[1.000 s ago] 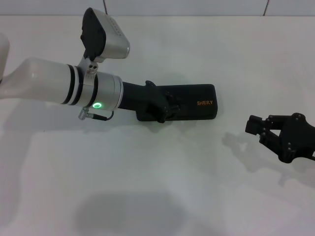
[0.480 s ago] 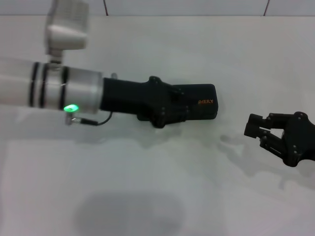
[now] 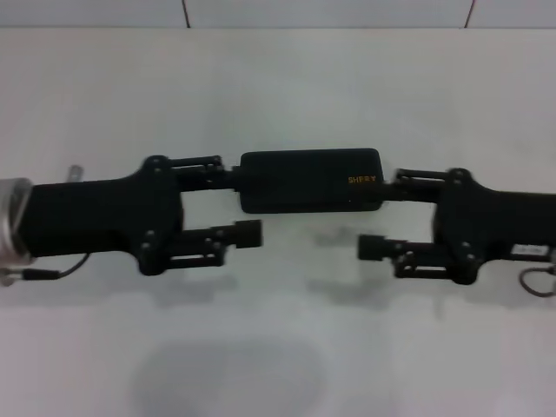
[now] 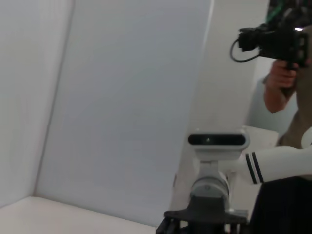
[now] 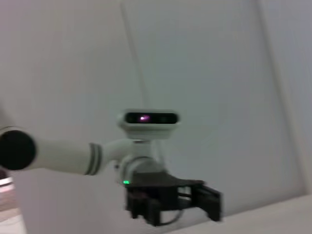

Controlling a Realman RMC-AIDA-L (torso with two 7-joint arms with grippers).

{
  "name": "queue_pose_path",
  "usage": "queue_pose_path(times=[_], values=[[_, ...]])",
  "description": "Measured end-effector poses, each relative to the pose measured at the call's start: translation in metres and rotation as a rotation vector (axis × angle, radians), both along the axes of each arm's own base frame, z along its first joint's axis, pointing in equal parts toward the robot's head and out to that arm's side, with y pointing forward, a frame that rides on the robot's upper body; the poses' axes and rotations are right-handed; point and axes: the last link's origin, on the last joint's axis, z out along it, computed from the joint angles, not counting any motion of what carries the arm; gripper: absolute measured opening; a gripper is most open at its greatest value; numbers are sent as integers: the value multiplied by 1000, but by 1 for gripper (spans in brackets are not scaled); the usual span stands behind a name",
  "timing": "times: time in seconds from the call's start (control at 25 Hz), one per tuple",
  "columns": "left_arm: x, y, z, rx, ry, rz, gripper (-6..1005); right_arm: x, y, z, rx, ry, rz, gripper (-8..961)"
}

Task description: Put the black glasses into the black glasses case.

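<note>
The closed case [image 3: 310, 181] is lying with its long axis running left to right, lettering toward the right. The left gripper [image 3: 234, 201] and right gripper [image 3: 382, 213] are flanking its two ends, both about half open.

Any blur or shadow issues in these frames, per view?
Head view: the left gripper and right gripper are slightly soft; both cast faint shadows on the white table; orange lettering on the black glasses case is smeared. Right wrist view: left gripper blurred.
</note>
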Motion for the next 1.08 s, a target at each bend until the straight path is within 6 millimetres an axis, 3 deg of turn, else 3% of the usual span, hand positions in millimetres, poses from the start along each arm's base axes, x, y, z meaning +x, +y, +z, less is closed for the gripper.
queue_pose_path(times=[0.2, 0.4, 1.08], values=[[-11, -5, 6, 3, -1, 30, 597, -30, 10, -7, -80, -29, 78, 635], [-19, -9, 10, 3, 4, 50, 662, -38, 12, -7, -94, -24, 97, 759], [-26, -12, 9, 16, -7, 81, 662, -38, 9, -4, -106, 16, 82, 760]])
